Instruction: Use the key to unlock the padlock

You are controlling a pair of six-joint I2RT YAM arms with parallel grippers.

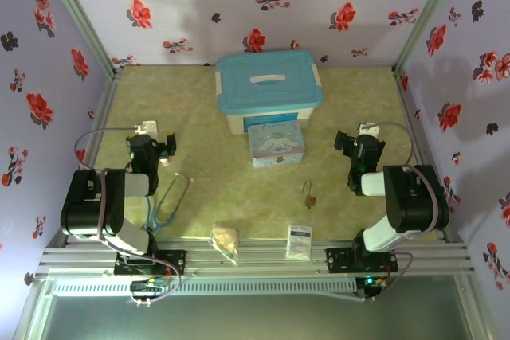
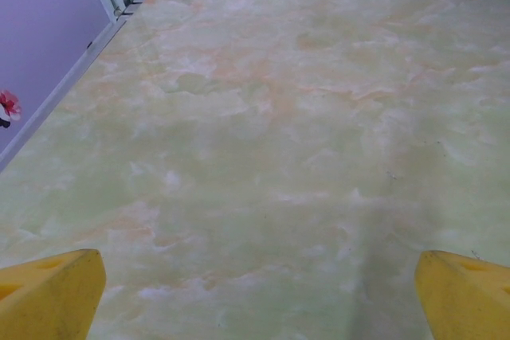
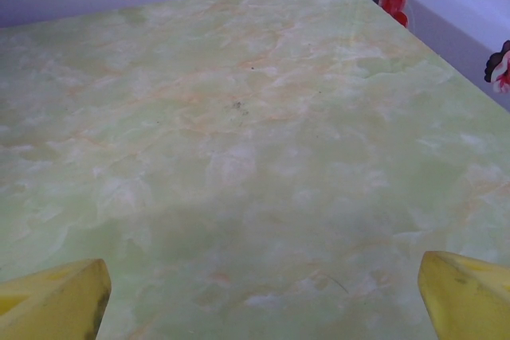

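Resting on table (image 1: 255,212): padlock (image 1: 308,198); left gripper (image 2: 261,296), right gripper (image 3: 263,296) spread wide.

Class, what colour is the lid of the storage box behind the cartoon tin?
The lid is light blue, seen best in the top external view.

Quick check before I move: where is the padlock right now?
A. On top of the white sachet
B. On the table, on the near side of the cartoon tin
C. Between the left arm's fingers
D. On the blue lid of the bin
B: the padlock lies on the bare table, nearer the arms than the cartoon tin and apart from the white sachet.
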